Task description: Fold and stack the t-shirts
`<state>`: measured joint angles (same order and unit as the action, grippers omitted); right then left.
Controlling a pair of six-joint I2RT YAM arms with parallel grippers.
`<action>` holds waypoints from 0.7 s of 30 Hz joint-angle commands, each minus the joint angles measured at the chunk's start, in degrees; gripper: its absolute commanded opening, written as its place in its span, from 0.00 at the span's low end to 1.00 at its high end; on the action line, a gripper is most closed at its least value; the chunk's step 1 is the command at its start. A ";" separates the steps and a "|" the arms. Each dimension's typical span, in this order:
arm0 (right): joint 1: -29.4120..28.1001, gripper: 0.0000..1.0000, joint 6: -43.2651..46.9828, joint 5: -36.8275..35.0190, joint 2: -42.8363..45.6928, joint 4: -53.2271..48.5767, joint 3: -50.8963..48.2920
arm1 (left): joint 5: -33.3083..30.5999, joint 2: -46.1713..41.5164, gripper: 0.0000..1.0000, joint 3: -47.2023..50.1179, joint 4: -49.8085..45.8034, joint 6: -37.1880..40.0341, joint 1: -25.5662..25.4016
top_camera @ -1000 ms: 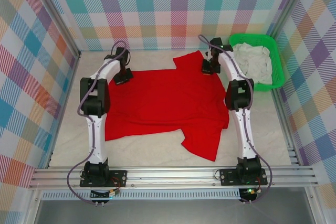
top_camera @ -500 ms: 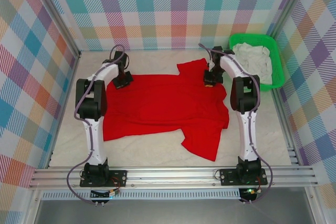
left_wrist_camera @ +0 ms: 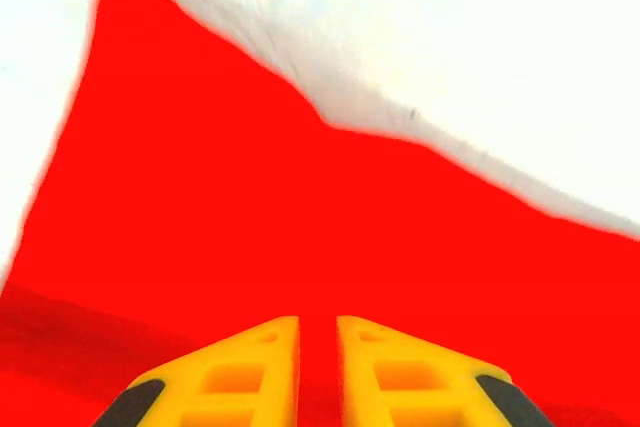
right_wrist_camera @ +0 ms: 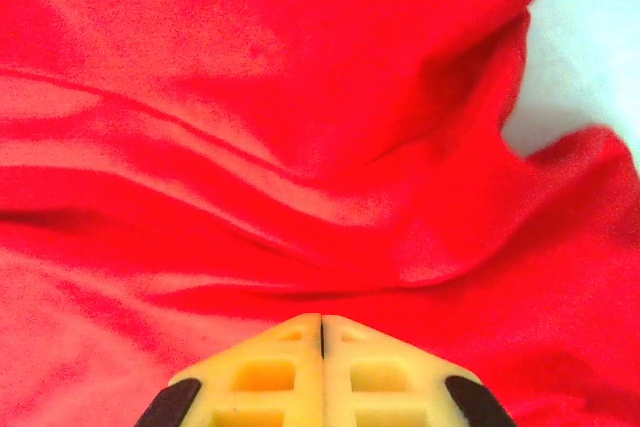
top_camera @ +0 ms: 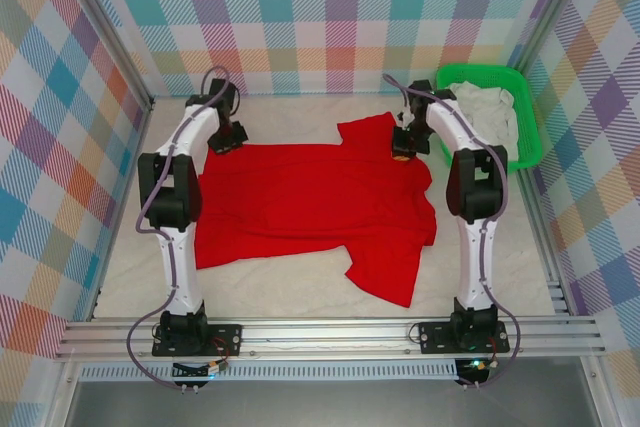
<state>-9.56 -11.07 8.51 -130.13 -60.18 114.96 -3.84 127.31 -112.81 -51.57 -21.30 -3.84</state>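
Observation:
A bright red t-shirt (top_camera: 310, 197) lies spread on the white table, its plain side up, with one sleeve pointing to the front right. My left gripper (top_camera: 225, 139) hovers at the shirt's back left corner. In the left wrist view its yellow fingers (left_wrist_camera: 270, 367) stand a narrow gap apart over flat red cloth (left_wrist_camera: 300, 197), gripper (left_wrist_camera: 318, 322) open. My right gripper (top_camera: 403, 150) is at the back right sleeve. In the right wrist view it (right_wrist_camera: 321, 319) is shut, and folds of the shirt (right_wrist_camera: 300, 97) bunch up toward its tips.
A green basket (top_camera: 530, 117) with white cloth (top_camera: 485, 112) in it stands at the back right, close to the right arm. Checked walls close in the table on three sides. Bare table (top_camera: 280, 292) shows in front of the shirt, up to the metal rail (top_camera: 330, 332).
Both grippers moved up. The left jaws, shut before, have parted slightly.

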 commanded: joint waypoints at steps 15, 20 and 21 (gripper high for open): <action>-1.84 0.18 -2.63 4.74 17.20 10.64 -27.07 | 7.35 8.87 0.22 -6.44 3.01 8.58 9.09; -2.13 0.19 -3.20 4.76 18.76 12.44 -31.37 | 7.08 9.01 0.32 -6.10 3.93 9.59 9.35; -2.30 0.19 -3.25 4.76 18.85 12.59 -31.89 | 7.01 8.93 0.33 -6.08 4.15 9.66 9.33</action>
<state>-11.22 -13.28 12.10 -113.49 -49.25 84.66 2.55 136.46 -117.69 -48.47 -13.45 5.61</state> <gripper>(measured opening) 0.186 0.322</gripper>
